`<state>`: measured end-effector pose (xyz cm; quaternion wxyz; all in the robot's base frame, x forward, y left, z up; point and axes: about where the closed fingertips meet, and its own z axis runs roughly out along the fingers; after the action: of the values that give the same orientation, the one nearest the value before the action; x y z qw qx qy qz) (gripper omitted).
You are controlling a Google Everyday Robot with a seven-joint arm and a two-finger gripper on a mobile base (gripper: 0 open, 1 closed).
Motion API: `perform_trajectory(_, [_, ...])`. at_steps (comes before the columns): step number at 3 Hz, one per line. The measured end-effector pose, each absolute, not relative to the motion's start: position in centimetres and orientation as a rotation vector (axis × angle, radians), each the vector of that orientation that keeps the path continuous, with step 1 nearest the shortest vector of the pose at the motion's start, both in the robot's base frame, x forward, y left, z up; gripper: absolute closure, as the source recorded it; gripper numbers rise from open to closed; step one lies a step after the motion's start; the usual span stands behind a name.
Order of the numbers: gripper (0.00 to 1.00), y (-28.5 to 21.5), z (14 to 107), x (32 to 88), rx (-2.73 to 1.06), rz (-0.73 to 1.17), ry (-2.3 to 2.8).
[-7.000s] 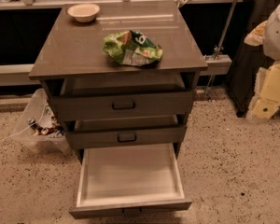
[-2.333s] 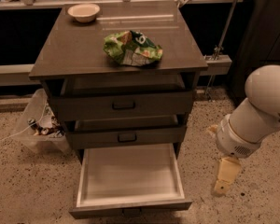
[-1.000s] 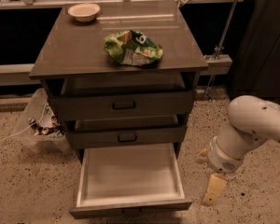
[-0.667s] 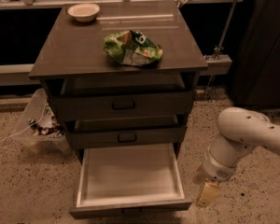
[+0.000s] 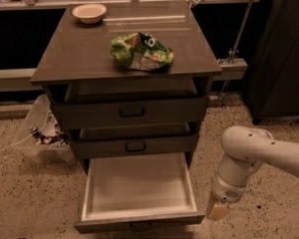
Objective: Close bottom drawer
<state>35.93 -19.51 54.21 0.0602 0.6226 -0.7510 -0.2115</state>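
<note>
Speckled floor [image 5: 20, 203], open bottom drawer [image 5: 139, 183], pincer [image 5: 218, 210] perhaps just beside its front.

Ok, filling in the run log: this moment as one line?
wide grey-brown bottom drawer: open, pulled out | gripper: low, beside drawer's front corner, contact unclear | task: not done

Arm [image 5: 269, 152] extends from the right, wrist bent straight down. Gripper [image 5: 218, 211] hangs low, just beside bottom drawer [image 5: 104, 223] front right corner.
</note>
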Motion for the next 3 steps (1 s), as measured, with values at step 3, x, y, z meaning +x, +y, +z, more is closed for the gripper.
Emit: perform_trajectory(3, [1.00,-20.0,47.8,35.0,1.745,-0.594,-2.209])
